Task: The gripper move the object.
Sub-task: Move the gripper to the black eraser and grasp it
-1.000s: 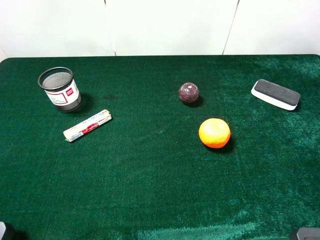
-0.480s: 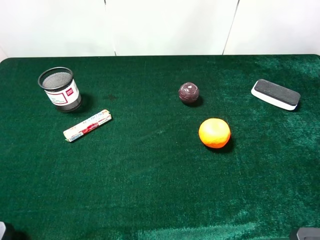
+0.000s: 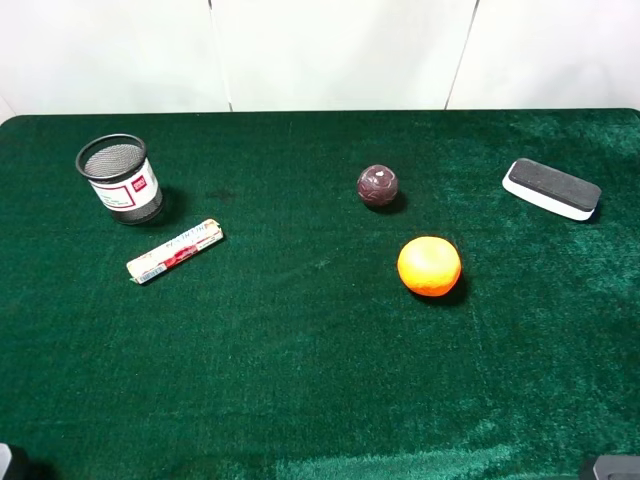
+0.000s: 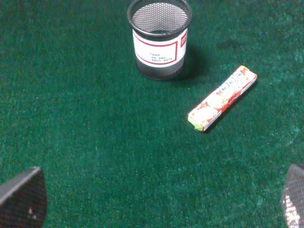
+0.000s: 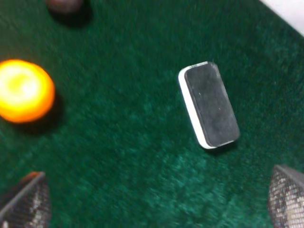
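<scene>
Bright even light; blurred right-wrist view

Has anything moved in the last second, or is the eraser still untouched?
Nothing visibly changed. The eraser lies untouched at the far right; the orange, dark ball, wrapped roll and mesh cup have not moved. The left end effector and right end effector are open, holding nothing.

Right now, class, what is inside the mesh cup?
The cup shows only its own mesh through the open top; no contents are visible. The lowest part of the inside, on the camera's side, is covered by its wall.
</scene>
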